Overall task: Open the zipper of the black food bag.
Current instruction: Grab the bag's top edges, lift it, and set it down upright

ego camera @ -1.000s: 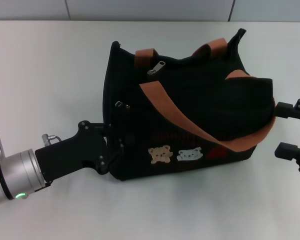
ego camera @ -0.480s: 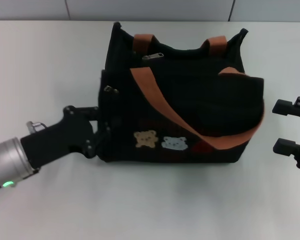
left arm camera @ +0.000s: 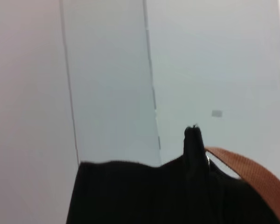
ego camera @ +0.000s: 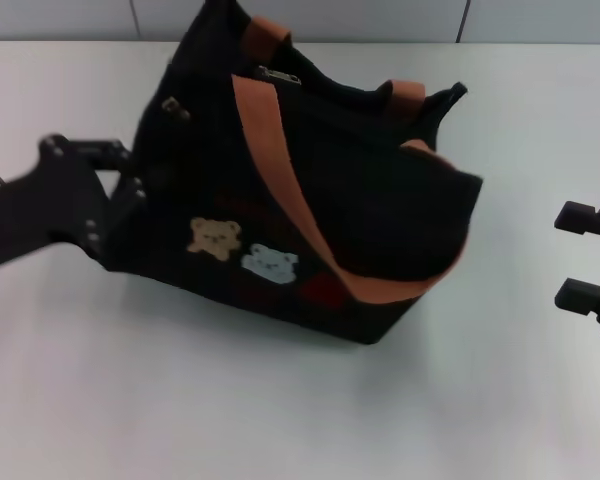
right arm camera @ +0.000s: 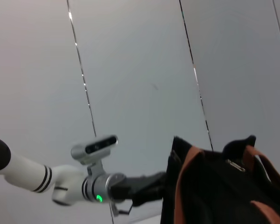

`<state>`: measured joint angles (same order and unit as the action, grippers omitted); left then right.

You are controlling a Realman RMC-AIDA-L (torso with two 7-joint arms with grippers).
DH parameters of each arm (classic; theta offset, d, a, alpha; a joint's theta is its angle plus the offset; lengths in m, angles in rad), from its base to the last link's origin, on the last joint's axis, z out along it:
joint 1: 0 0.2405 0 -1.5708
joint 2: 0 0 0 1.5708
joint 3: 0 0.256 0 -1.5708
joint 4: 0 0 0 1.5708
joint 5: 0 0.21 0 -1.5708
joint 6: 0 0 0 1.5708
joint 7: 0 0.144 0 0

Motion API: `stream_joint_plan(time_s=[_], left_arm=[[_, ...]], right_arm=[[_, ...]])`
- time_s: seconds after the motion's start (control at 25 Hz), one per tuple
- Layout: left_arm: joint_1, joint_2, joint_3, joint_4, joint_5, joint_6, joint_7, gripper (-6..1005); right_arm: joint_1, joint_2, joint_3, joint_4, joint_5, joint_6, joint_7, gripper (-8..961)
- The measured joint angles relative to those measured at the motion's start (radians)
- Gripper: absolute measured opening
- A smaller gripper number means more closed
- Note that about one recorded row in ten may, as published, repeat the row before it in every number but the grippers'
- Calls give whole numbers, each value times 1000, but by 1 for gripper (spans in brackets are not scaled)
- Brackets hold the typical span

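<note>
The black food bag (ego camera: 370, 200) stands skewed on the white table, its bear patches (ego camera: 215, 237) facing me and an orange-brown strap (ego camera: 270, 150) draped over the front. The zipper's silver pull tab (ego camera: 278, 76) lies at the bag's far left top corner; the rest of the zipper is hard to make out. My left gripper (ego camera: 130, 180) is shut on the bag's left end. My right gripper (ego camera: 580, 256) hangs open to the right, apart from the bag. In the right wrist view I see the bag (right arm camera: 214, 196), the pull tab (right arm camera: 235, 165) and the left gripper (right arm camera: 151, 184).
The white table (ego camera: 280, 420) runs out around the bag to a grey panelled wall (ego camera: 330, 18) at the back. The left wrist view holds only black bag fabric (left arm camera: 144, 196), a strap (left arm camera: 242, 168) and the wall.
My left arm has moved up and to the left, lifting the bag's left end off the table. The right gripper has stayed in place.
</note>
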<state>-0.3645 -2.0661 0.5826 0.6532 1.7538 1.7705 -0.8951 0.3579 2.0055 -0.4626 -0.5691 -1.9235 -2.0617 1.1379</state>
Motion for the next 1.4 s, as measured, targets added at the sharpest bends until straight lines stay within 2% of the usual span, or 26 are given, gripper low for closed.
stream_joint_plan(time_s=[0.08, 0.12, 0.16, 0.24, 0.28, 0.32, 0.48, 0.52, 0.68, 0.76, 0.88, 1.08, 1.2, 1.28, 1.4], left_arm=[[5, -3, 10, 121, 0, 33, -47, 100], [5, -3, 10, 121, 0, 33, -47, 100], [6, -3, 25, 252, 1, 61, -102, 100], [5, -4, 42, 328, 1, 67, -133, 100], [9, -6, 79, 445, 2, 68, -177, 100], [9, -6, 79, 445, 2, 68, -177, 100], [25, -7, 158, 693, 0, 64, -261, 100], [25, -7, 158, 693, 0, 64, -261, 100], [33, -7, 196, 850, -1, 69, -316, 100], [37, -7, 213, 878, -1, 72, -325, 101], [69, -8, 328, 972, 0, 48, -346, 101], [117, -8, 539, 1060, 32, -59, -361, 101], [136, -8, 612, 1083, 36, -96, -357, 101], [139, -8, 645, 1087, 41, -110, -355, 101], [139, -8, 707, 1088, 73, -146, -354, 99]], right_arm=[[-7, 4, 4, 0, 0, -1, -1, 800], [-10, 6, 6, 0, 0, -4, -1, 800], [-11, 8, 6, 0, 0, -7, -2, 800], [-13, 15, 6, 0, 0, -13, -4, 800], [-14, 19, 6, 2, 1, -14, -8, 800], [-16, 24, 6, 5, 1, -15, -13, 800], [-16, 32, 15, 57, 1, -9, -41, 800], [-13, 33, 17, 77, 2, -4, -50, 800], [-8, 37, 18, 129, 2, 29, -68, 799], [-7, 46, 18, 136, 2, 55, -73, 800], [-7, 58, 13, 150, -1, 116, -81, 800], [0, 59, 4, 176, -35, 172, -81, 800], [-6, 59, 8, 179, -45, 180, -86, 799], [-13, 59, 26, 179, -41, 177, -109, 799], [-29, 65, 109, 180, -23, 180, -197, 799]])
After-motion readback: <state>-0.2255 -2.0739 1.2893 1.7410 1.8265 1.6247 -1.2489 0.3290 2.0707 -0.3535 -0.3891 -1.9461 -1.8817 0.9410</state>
